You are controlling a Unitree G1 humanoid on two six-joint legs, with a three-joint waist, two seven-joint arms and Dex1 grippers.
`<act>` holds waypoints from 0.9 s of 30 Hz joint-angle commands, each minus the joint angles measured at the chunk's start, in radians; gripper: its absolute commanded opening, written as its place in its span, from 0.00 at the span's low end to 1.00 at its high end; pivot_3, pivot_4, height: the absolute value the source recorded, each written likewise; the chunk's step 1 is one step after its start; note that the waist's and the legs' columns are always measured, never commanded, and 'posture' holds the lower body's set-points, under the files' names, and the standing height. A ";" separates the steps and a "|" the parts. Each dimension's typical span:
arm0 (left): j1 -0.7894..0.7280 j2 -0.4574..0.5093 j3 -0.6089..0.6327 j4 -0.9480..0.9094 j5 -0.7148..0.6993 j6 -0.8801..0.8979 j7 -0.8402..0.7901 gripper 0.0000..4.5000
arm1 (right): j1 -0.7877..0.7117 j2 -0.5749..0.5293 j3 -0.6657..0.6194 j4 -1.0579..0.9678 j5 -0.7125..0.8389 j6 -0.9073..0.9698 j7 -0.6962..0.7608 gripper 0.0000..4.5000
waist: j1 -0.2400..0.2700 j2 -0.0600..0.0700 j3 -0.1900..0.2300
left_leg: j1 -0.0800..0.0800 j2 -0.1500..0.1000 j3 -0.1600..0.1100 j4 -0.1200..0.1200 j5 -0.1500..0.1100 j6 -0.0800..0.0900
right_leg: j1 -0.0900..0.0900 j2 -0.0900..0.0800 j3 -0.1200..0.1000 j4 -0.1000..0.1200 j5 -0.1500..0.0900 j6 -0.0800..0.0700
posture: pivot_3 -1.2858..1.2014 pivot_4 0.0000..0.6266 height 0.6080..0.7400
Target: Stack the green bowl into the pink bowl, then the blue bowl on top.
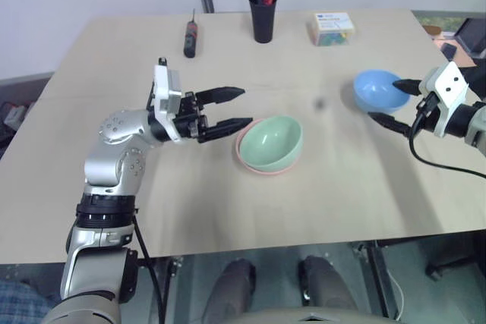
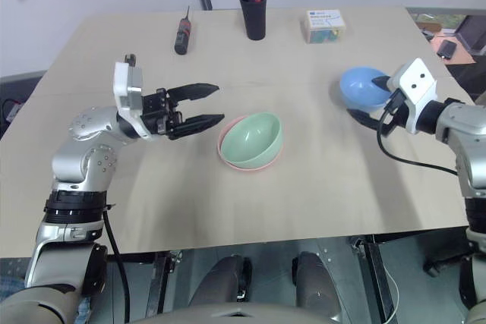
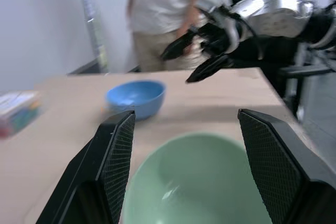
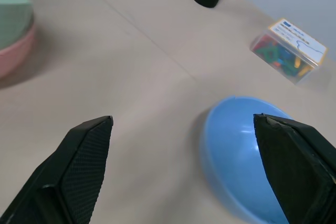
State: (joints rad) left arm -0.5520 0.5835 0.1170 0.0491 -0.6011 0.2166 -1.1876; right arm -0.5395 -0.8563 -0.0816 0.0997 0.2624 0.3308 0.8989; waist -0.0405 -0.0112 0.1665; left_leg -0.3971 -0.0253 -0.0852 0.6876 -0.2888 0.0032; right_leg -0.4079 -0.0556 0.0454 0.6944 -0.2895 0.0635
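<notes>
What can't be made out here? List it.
- Pink bowl: mostly covered by the green bowl nested in it; just a rim sliver shows.
- Clear box at the far edge: label and contents too small to read.
- Blue bowl: cut off by the right wrist view's bottom edge.
- Person behind the table: blurred, cropped by the left wrist view's top edge.

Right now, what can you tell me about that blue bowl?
The blue bowl is small, round, smooth and looks like plastic. It sits upright and empty on the table, near its right side, apart from the green bowl. The right gripper has open fingers either side of its rim; I cannot tell if they touch.
</notes>
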 commanded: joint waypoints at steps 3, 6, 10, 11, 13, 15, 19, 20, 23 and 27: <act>0.058 0.013 0.093 -0.048 -0.033 -0.016 0.038 0.73 | -0.172 0.032 0.089 0.324 -0.111 -0.160 0.065 1.00 | -0.002 0.000 0.000 | 0.000 0.000 0.000 -0.001 0.000 0.000 | 0.000 0.000 0.000 -0.001 0.000 0.000 | 0.52 0.24 1.00; 0.109 0.027 0.101 -0.057 -0.026 -0.021 0.022 0.73 | -0.286 0.073 0.153 0.540 -0.190 -0.259 0.081 1.00 | -0.005 0.000 0.000 | 0.000 0.000 0.002 -0.002 0.000 0.000 | -0.001 0.000 0.002 0.000 0.000 0.000 | 0.52 0.24 1.00; 0.150 0.028 0.105 -0.042 -0.001 -0.065 0.016 0.73 | -0.448 0.146 0.225 0.839 -0.300 -0.349 0.043 1.00 | -0.010 0.001 0.000 | 0.000 0.001 0.002 -0.002 0.000 0.000 | -0.002 0.000 0.002 0.000 0.000 0.000 | 0.52 0.24 1.00; 0.156 0.026 0.106 -0.041 0.003 -0.076 0.018 0.73 | -0.480 0.161 0.246 0.905 -0.335 -0.369 0.021 1.00 | -0.011 0.001 0.000 | 0.000 0.001 0.002 -0.002 0.000 0.000 | -0.002 0.000 0.002 0.000 0.000 0.000 | 0.52 0.24 1.00; 0.165 0.022 0.113 -0.051 -0.003 -0.084 0.028 0.74 | -0.530 0.189 0.272 1.009 -0.384 -0.399 -0.009 0.94 | -0.009 0.001 0.000 | 0.000 0.001 0.002 -0.002 0.000 -0.001 | -0.002 0.000 0.002 -0.001 0.000 0.000 | 0.52 0.24 1.00; 0.178 0.023 0.123 -0.066 -0.008 -0.087 0.037 0.75 | -0.564 0.211 0.284 1.071 -0.414 -0.422 -0.025 0.82 | -0.007 0.001 0.000 | 0.000 0.000 0.002 -0.003 0.000 -0.001 | -0.002 0.000 0.002 -0.001 0.000 0.000 | 0.52 0.24 1.00; 0.207 0.029 0.143 -0.093 -0.012 -0.093 0.054 0.75 | -0.601 0.236 0.281 1.123 -0.442 -0.456 -0.027 0.45 | -0.008 0.001 0.000 | -0.001 0.000 0.003 -0.003 0.000 -0.001 | -0.003 -0.001 0.002 -0.002 0.000 0.000 | 0.52 0.24 1.00; 0.210 0.030 0.146 -0.098 -0.012 -0.092 0.056 0.75 | -0.605 0.239 0.278 1.129 -0.445 -0.459 -0.027 0.38 | -0.008 0.001 0.000 | -0.002 0.000 0.003 -0.003 0.000 -0.001 | -0.003 -0.001 0.003 -0.001 0.000 0.000 | 0.52 0.24 1.00; 0.221 0.034 0.150 -0.110 -0.015 -0.090 0.058 0.75 | -0.611 0.242 0.272 1.137 -0.453 -0.474 -0.013 0.06 | -0.008 0.001 0.000 | -0.001 0.000 0.002 -0.003 0.000 -0.001 | -0.003 -0.001 0.002 0.000 0.000 0.000 | 0.52 0.24 1.00; 0.219 0.036 0.148 -0.105 -0.013 -0.095 0.054 0.75 | -0.611 0.236 0.266 1.117 -0.449 -0.518 0.032 0.01 | -0.018 0.001 0.000 | -0.001 0.001 0.003 -0.003 0.000 -0.001 | -0.003 0.000 0.003 0.000 0.000 0.000 | 0.52 0.24 1.00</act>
State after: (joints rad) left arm -0.3304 0.6037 0.2355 -0.0256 -0.5942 0.1399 -1.1306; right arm -1.1353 -0.6081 0.2027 1.2359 -0.1932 -0.1566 0.9094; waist -0.0583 -0.0102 0.1666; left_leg -0.3981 -0.0249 -0.0825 0.6847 -0.2886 0.0024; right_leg -0.4113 -0.0561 0.0482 0.6942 -0.2895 0.0634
